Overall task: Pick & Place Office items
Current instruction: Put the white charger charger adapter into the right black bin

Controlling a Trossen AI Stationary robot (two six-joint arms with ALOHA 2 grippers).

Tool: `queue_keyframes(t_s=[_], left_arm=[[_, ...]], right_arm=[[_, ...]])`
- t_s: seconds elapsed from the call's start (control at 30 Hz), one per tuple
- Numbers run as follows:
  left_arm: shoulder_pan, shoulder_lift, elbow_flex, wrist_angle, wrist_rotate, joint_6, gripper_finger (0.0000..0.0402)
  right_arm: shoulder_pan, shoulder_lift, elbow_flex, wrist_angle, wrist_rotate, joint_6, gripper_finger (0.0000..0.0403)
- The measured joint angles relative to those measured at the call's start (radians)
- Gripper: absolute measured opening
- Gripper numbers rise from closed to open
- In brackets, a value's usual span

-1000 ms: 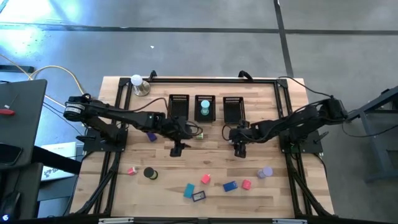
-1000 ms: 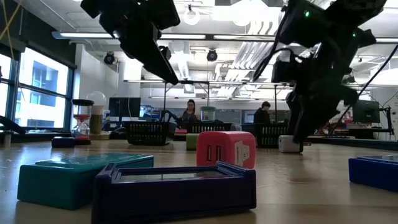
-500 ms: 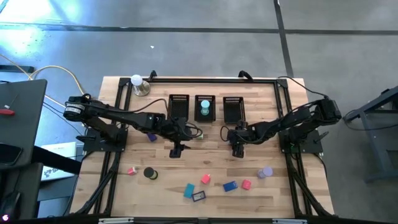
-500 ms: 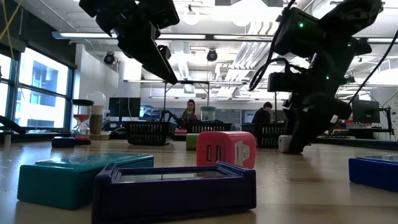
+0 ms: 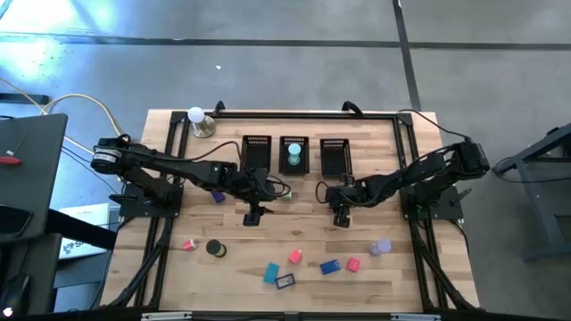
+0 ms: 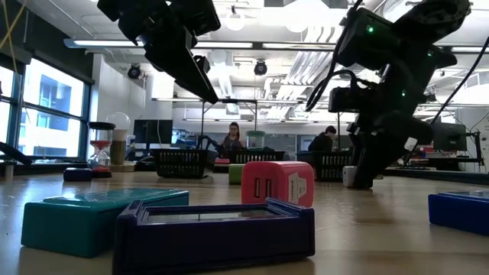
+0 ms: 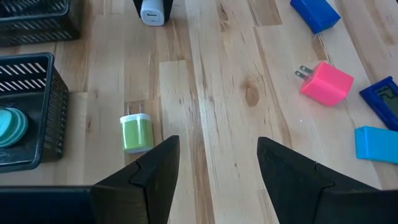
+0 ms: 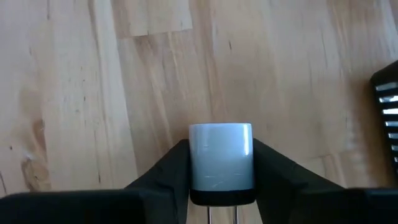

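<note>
My right tool (image 8: 221, 168) sits over the middle of the table, a little toward its right edge and just in front of the right-hand mesh bin (image 5: 334, 157). Its fingers (image 8: 163, 171) press on both flat sides of a white plug-in charger (image 8: 221, 158), which I am holding low over the wood; its long axis runs along my fingers, rounded end pointing away from my wrist. That bin lies just beyond, toward the far edge, so this arm is the nearer one for the drop. My left tool (image 7: 211, 171) hangs half open over mid-table, with a green charger (image 7: 136, 132) lying just beside it, untouched.
</note>
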Motion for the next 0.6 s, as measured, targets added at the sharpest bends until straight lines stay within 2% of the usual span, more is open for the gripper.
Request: queue_keyframes(t_s=[0.33,0.6], left_arm=[[0.0,0.0,0.0,-0.001,0.0,0.01,0.0209],[0.0,0.02,0.0,0.015,0.0,0.041,0.0209]], right_arm=[[0.009,-0.119,-0.003,-0.038,0.037,0.026,0.012],[-0.013,-0.281,-0.002,-0.099,0.161,-0.028,0.012]])
